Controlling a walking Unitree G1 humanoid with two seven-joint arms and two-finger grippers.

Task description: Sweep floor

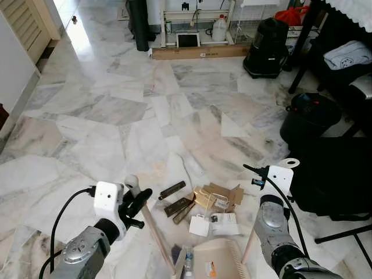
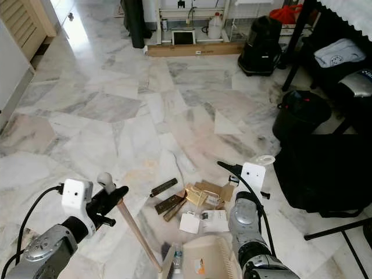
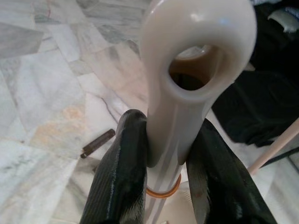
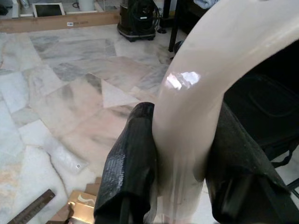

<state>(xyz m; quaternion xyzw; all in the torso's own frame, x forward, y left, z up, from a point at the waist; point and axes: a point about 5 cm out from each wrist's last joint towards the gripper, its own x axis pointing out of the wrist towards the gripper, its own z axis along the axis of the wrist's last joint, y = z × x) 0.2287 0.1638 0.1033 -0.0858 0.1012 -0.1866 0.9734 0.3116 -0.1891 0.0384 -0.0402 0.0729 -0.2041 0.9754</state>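
Black vacuum [image 1: 267, 40], cardboard box [image 1: 197, 52], white jug [image 1: 219, 28]

Pale marble floor [image 1: 116, 110] spreads out in grey-veined slabs, with bright light glaring off it at the far left beside a louvred wooden door [image 1: 23, 23]. Along the far wall lies a long cardboard box [image 1: 200, 52] with a black vacuum cleaner [image 1: 266, 49] beside it, and dark furniture [image 1: 337, 64] lines the right.

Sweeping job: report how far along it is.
Done: both tools are gripped. The left gripper is shut on the broom handle, the right gripper on the dustpan handle, and the dustpan sits beside the litter with a bottle at its mouth. In hand: gathering the pile. Left: brown sticks, cardboard scraps and paper cards lie on the marble floor.
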